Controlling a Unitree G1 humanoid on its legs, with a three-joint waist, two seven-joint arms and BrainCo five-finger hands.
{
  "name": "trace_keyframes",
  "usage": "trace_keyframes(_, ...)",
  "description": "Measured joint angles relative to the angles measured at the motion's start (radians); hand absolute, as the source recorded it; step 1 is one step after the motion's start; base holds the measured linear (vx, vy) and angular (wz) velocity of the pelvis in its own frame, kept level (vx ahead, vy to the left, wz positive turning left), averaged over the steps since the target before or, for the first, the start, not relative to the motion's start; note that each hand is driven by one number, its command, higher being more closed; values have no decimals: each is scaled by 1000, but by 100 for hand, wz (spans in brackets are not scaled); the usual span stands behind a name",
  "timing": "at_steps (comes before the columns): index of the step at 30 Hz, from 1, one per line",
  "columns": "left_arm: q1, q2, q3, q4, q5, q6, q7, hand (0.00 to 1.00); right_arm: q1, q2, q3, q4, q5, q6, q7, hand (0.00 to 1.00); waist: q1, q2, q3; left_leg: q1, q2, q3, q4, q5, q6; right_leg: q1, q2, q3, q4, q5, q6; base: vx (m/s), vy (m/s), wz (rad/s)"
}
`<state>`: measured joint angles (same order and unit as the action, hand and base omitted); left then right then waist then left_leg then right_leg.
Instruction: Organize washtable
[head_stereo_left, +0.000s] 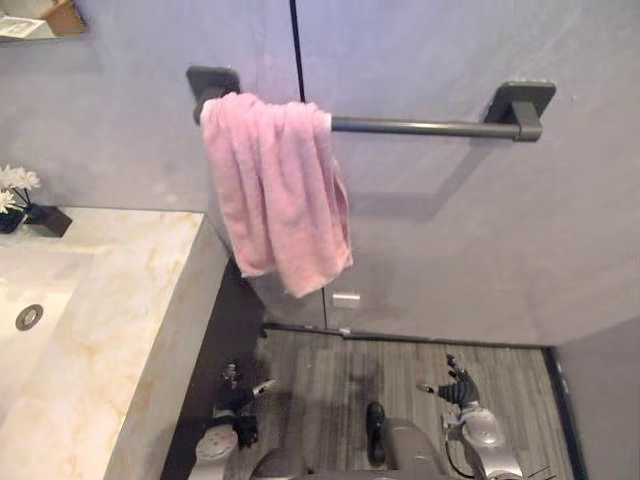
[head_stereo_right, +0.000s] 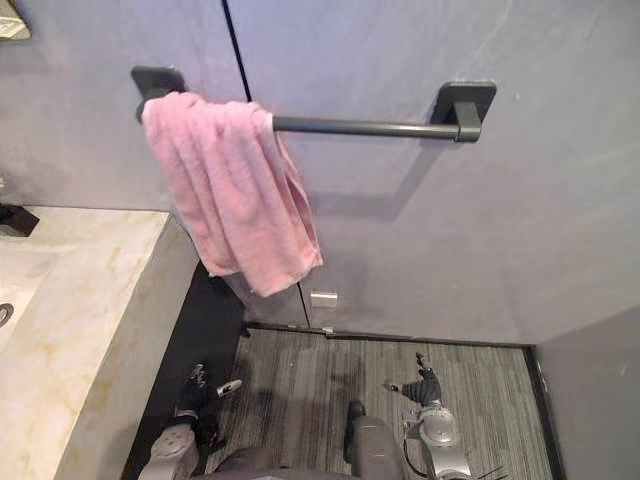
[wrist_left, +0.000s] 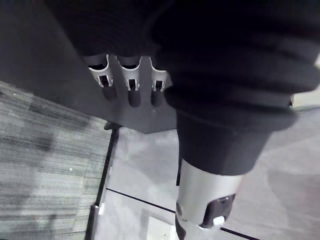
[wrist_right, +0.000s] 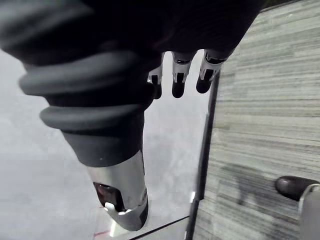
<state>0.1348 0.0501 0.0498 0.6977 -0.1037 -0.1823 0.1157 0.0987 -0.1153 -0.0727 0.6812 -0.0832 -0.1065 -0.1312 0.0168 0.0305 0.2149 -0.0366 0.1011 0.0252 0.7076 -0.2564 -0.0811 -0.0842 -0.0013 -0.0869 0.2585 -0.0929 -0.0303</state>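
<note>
Draping the dark grey metal wall bar (head_stereo_left: 420, 126), the pink terry towel (head_stereo_left: 275, 190) hangs well above the slack, empty left hand (head_stereo_left: 237, 398) and right hand (head_stereo_left: 458, 388).

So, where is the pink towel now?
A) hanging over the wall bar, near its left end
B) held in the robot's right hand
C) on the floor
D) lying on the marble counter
A: the pink towel hangs draped over the dark towel bar, beside its left bracket.

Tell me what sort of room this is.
Probably a bathroom: a pink towel hangs over a dark wall rail, and a marble-look washtable with a sunken basin and drain stands to the left, white flowers at its back.
</note>
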Motion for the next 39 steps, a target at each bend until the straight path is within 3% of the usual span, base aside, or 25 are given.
trace_keyframes(3,4,-13,-3,0,0,0,-1,0,-11,3,-10,0,3,-2,-1,0,2,-6,-1,-17,27,56,-84,-17,29,71,-5,-4,-46,-4,-6,263,-79,2)
trace_keyframes(5,-2,-10,-3,-1,0,0,-1,0,-27,0,-31,3,3,-2,-1,0,0,0,-3,-33,17,57,-277,-8,18,82,-20,3,-60,-4,-4,213,55,-12)
trace_keyframes(6,-6,-9,-3,-2,0,0,0,0,-26,-5,-38,5,3,-2,-2,0,-2,12,-10,-31,21,52,-396,46,-1,85,-18,5,-71,-5,6,203,151,-15)
trace_keyframes(7,-9,-7,-6,-2,0,0,0,0,-22,-18,-43,10,3,-3,-2,0,-3,32,-11,-31,27,44,-463,147,-4,95,-5,9,-80,-8,17,164,148,-17)
trace_keyframes(12,14,30,-14,-108,3,0,-1,0,17,-9,-44,28,-3,-1,-1,0,-3,13,-19,64,-44,54,-604,193,32,141,-66,18,-132,-8,66,105,125,3)
trace_keyframes(18,92,57,-14,-424,24,-4,-4,0,27,-9,-34,10,-4,-4,-1,0,-3,7,-23,99,-67,34,-676,226,44,166,-82,4,-160,-3,76,19,27,10)
trace_keyframes(23,110,76,-12,-590,38,-50,2,0,40,-9,-25,-1,-7,-26,3,0,-3,8,-43,122,-69,30,-714,244,41,170,-77,4,-163,-3,76,-3,-2,1)
trace_keyframes(27,97,99,-15,-635,39,-77,19,0,57,-15,-1,-1,-12,-28,7,0,-7,9,-61,140,-67,24,-751,263,39,172,-71,3,-174,-1,78,-39,-24,1)
trace_keyframes(35,-14,160,-114,-585,72,-79,19,0,34,-28,64,-27,-46,-27,30,0,-33,4,-71,165,-70,34,-775,273,41,197,-70,14,-213,25,83,-13,1,-4)
trace_keyframes(36,-28,160,-129,-566,78,-78,19,100,35,-29,73,-38,-46,-27,30,0,-35,3,-71,172,-70,38,-778,273,41,201,-70,18,-217,27,83,-27,-1,-14)
trace_keyframes(39,-46,160,-153,-526,97,-76,18,100,15,-29,84,-40,-47,-26,31,0,-45,0,-73,173,-68,58,-782,273,41,201,-67,37,-241,46,83,-20,-3,-21)
